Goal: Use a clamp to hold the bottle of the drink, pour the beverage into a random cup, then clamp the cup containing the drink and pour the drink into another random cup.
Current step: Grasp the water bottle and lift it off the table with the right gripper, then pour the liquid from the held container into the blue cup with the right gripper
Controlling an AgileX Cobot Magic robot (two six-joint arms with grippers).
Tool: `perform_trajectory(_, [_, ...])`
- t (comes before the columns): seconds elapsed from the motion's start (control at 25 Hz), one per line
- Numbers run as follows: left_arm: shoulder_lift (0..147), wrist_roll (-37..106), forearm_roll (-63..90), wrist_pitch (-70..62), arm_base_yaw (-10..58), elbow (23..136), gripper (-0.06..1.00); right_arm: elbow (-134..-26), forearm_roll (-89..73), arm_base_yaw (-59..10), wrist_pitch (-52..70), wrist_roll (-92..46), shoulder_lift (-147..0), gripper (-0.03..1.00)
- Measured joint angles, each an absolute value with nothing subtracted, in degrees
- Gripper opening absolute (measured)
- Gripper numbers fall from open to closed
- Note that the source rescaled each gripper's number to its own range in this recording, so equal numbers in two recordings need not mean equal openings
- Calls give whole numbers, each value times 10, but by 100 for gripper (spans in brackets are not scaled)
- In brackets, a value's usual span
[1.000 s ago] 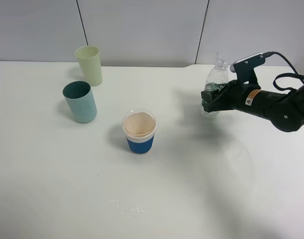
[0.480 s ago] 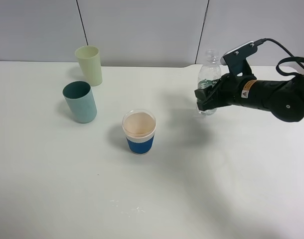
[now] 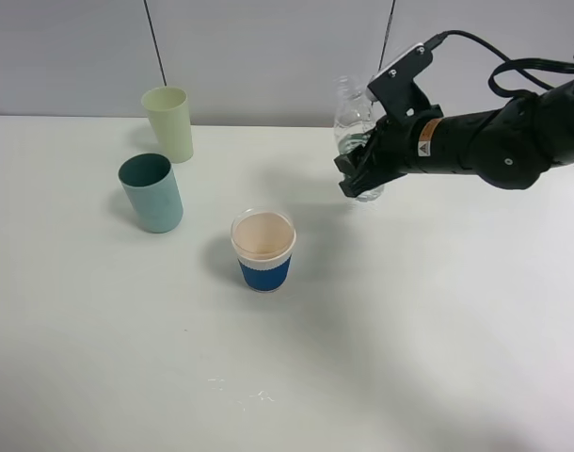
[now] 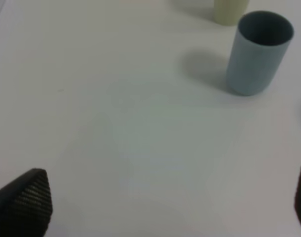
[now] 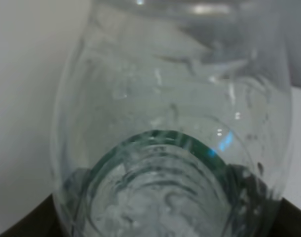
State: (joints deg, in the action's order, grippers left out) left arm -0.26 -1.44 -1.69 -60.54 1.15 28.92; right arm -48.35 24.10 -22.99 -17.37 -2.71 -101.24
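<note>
Right gripper point(image 3: 360, 177) fingers clamped on bottle point(image 3: 350, 121), right of blue cup point(image 3: 264, 271); left gripper point(image 4: 163, 202) fingers apart, facing teal cup point(image 4: 256, 54).

The right arm point(image 3: 499, 151) is matt black throughout, built of rounded, tube-like segments. A small orange-and-white label point(image 3: 425, 148) marks its side. Just above the label sits an angular black camera bracket point(image 3: 406, 73) with a pale top edge. Behind the label a thin black cable point(image 3: 475, 40) arcs off that bracket, and a second loop of cable lies further back. Ahead of the label, the right gripper point(image 3: 360, 177) is the same black, blocky in outline. The left gripper point(image 4: 163, 207) shows only black fingertips, one pad point(image 4: 27, 200) finely ribbed.
</note>
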Motion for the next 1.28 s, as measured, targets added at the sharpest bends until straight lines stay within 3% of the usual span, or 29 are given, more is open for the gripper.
perform_trajectory(0.68, [-3,-14,-17,-605,11,289,100,-577,420,-330,-70,-77,-1012,1])
perform_trajectory(1.28, [-3,-14,-17,-605,11,289,100,-579,437,-337,-66,-311,-1012,1])
